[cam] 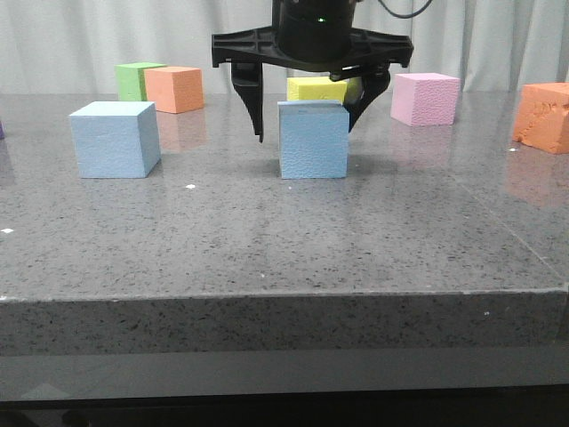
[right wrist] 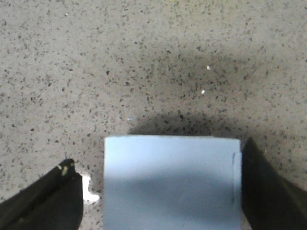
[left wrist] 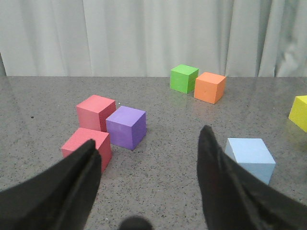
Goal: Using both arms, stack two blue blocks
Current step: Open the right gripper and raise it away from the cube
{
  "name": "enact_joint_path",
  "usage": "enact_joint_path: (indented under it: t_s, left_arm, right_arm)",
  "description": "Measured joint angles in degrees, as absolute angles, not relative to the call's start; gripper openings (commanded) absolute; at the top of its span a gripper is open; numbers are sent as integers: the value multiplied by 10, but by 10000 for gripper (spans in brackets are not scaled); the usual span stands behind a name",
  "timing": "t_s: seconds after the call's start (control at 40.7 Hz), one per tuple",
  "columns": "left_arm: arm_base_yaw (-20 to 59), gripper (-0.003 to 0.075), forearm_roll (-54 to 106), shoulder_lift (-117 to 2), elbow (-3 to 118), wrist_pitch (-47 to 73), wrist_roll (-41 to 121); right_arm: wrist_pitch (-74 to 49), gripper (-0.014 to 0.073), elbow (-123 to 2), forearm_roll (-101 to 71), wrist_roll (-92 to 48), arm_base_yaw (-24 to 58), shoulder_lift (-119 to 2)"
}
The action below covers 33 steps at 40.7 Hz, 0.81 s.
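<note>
In the front view, the right end effector point(cam: 304, 120) hangs at the upper centre of the frame over the pebbly blue block point(cam: 313, 140), which sits on the grey speckled desk point(cam: 267, 240) at mid-frame. Its two dark fingers are spread apart and straddle the block: the finger on the frame's left stands clear of the block's side with a gap showing, while the one on the right comes down just beside the block's upper right corner; contact there cannot be told. The right wrist view shows the same block point(right wrist: 171, 181) at the bottom centre between the fingers, one finger point(right wrist: 45, 201) apart from it with desk showing between, the other point(right wrist: 268, 191) right at the block's edge. The smooth blue block point(cam: 116, 139) rests on the desk at the left of the front view, well apart from the first. Behind the end effector lies a yellow cube point(cam: 322, 88), with a pink cube point(cam: 425, 98) to its right, an orange cube point(cam: 174, 89) and a green cube point(cam: 135, 80) at upper left, and another orange block point(cam: 544, 116) at the right edge. In the left wrist view, the left end effector point(left wrist: 148, 158) is partly open and holds nothing; the smooth blue block point(left wrist: 250, 157) lies just beyond its right-hand finger point(left wrist: 216, 177), and two red cubes point(left wrist: 91, 129) and a purple cube point(left wrist: 126, 127) sit at mid-left.
</note>
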<state>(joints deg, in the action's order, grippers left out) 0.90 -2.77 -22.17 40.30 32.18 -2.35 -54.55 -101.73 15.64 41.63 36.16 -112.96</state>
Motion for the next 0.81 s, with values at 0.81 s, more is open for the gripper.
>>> enact_joint_path:
  t_s: [0.81]
  left_arm:
    - [9, 438, -28, -222, 403, 322, -23]
  right_arm:
    - [-473, 644, -617, -44, -44, 251, -661]
